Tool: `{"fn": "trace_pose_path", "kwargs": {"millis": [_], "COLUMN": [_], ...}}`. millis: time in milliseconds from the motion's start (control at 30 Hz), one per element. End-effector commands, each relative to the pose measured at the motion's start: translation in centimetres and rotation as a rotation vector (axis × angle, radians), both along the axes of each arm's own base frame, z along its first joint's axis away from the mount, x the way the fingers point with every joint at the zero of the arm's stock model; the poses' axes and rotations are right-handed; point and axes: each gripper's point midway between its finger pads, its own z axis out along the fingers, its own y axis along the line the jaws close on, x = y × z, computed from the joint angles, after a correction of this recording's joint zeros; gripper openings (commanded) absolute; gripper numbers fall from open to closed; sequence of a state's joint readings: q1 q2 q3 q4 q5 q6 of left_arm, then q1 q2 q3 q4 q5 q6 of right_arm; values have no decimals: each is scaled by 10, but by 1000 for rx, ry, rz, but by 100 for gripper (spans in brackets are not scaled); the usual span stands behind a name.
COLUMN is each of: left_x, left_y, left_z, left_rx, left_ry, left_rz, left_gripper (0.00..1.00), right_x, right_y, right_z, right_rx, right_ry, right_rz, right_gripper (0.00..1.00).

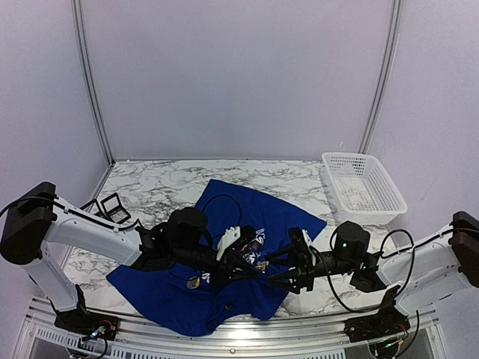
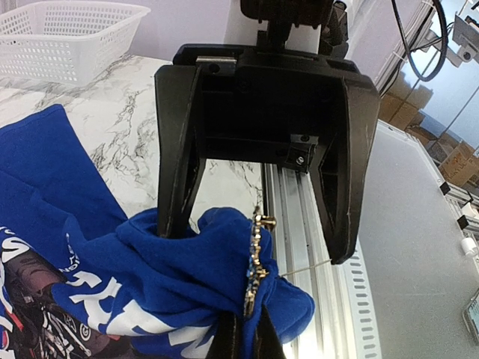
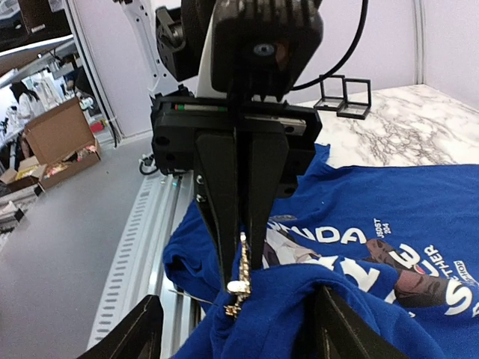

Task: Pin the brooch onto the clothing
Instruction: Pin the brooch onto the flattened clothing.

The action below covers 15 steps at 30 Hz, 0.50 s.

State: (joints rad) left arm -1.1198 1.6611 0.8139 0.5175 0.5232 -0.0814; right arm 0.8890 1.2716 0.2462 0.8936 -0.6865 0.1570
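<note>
The left hand (image 3: 241,265) is clamped shut on the brooch (image 2: 256,258), holding it upright against a bunched-up fold of the blue T-shirt (image 1: 187,299). The T-shirt lies at the near side of the marble worktop (image 1: 165,183). The brooch's thin pin sticks out sideways. The right hand (image 2: 256,238) faces it, spread wide around that fold, one fingertip hidden behind the cloth. A white basket (image 1: 363,187) sits far right.

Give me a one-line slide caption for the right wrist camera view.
Left gripper shut on the brooch at a bunched fold of the blue T-shirt, right gripper open either side.
</note>
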Motion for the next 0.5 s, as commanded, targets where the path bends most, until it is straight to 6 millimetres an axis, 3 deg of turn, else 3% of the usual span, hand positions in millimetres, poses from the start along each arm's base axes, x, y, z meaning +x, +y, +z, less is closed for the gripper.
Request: {"fn": "trace_pose_path", "kwargs": {"millis": [0, 167, 300, 467], "left_x": [-8, -9, -9, -9], "left_y": [1, -1, -1, 0], "left_z": [12, 13, 19, 20], "left_rx": [-31, -36, -47, -50], "left_ry": [-2, 8, 4, 1], "left_rz": [-30, -38, -34, -33], "left_gripper": [0, 0, 0, 0], "right_x": [7, 8, 10, 10], "right_y": [-1, 4, 10, 16], "right_z": [-13, -15, -17, -5], "right_rx": [-61, -90, -108, -65], "right_ry": [-119, -179, -207, -199], "right_rz": [-39, -28, -46, -34], "right_gripper": [67, 72, 67, 63]}}
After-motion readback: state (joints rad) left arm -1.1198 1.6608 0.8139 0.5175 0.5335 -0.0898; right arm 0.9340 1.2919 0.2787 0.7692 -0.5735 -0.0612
